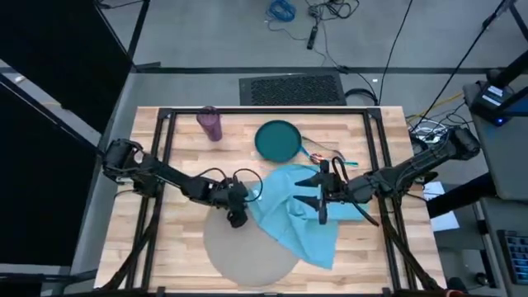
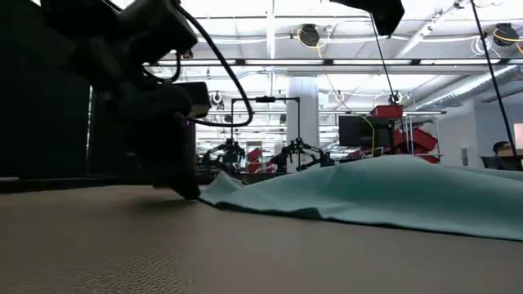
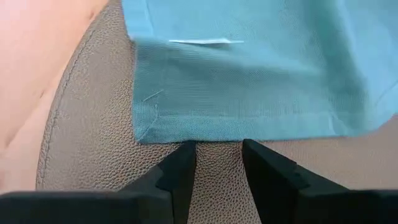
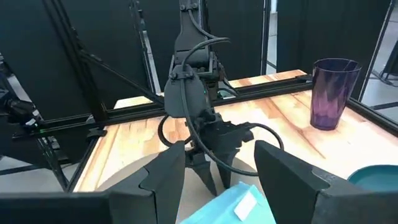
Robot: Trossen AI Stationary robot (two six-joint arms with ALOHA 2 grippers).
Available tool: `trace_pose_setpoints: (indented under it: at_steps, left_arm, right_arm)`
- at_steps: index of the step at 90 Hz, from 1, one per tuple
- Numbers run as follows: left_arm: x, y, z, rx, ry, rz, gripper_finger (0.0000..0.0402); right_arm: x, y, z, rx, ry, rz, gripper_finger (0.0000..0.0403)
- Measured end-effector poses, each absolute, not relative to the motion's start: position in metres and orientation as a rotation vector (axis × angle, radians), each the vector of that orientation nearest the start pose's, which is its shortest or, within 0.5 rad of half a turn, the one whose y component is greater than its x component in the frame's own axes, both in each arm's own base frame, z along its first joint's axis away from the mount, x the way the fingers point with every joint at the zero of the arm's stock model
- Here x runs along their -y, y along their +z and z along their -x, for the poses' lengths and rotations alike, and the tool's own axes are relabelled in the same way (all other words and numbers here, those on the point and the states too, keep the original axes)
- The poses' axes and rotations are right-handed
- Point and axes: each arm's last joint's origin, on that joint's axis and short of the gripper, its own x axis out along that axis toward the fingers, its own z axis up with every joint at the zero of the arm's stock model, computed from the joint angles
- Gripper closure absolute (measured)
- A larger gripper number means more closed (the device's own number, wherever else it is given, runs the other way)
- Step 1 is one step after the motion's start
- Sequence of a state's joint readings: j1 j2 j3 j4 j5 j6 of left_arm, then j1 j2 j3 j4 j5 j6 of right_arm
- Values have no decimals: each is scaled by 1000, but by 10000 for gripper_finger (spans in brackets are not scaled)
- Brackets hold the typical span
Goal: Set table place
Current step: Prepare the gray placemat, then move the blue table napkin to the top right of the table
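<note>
Left gripper (image 1: pixel 238 216) sits low over the far-left part of the grey-beige mat (image 1: pixel 235 260), tips down at the mat surface right by the napkin's left edge. Left wrist view: jaws narrowly parted, nothing between them, fingers (image 3: pixel 180 177) just short of the napkin (image 3: pixel 249 68) hem, not touching the cloth. Low view shows the same gripper (image 2: pixel 184 188) planted on the mat (image 2: pixel 163 245) beside the cloth edge (image 2: pixel 368 192).

Purple cup (image 1: pixel 209 124) stands upright at the far left of the counter (image 1: pixel 157 239), well apart from the rest. Teal plate (image 1: pixel 278 139) lies far centre, bare on the wood. Light-blue napkin (image 1: pixel 297 219) is rumpled at centre, its near-left part draped over the mat, its far edge near the plate.

Teal-handled cutlery (image 1: pixel 326 158) lies just right of the plate, partly hidden by the arm.

Right gripper (image 1: pixel 322 196) hovers over the napkin's right part, jaws spread wide, holding nothing; right wrist view shows the open fingers (image 4: pixel 165 174) above a napkin corner (image 4: pixel 239 205), with the cup (image 4: pixel 334 93) beyond.
</note>
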State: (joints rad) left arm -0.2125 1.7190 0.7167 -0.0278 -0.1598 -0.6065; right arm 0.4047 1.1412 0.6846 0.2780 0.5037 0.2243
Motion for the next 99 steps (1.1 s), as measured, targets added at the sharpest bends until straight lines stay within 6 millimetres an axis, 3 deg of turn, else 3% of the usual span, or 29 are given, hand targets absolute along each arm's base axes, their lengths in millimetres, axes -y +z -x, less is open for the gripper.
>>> trace_pose_setpoints:
  at_steps: [33,49,71,90,99]
  left_arm:
    - [54,122,-322,-933,198,273,278]
    - [57,153,-333,-890,173,225,278]
    - [60,188,-336,-927,243,124,278]
    - [55,185,-327,-1016,330,55,278]
    - [58,195,-319,-1009,361,15,278]
  right_arm:
    - [-77,273,-236,-148,-147,-142,225]
    - [-77,271,-236,-161,-147,-137,225]
    - [-77,268,-235,-191,-151,-131,225]
    - [-73,243,-226,-426,-236,-255,225]
    - [-72,232,-219,-537,-293,-306,225]
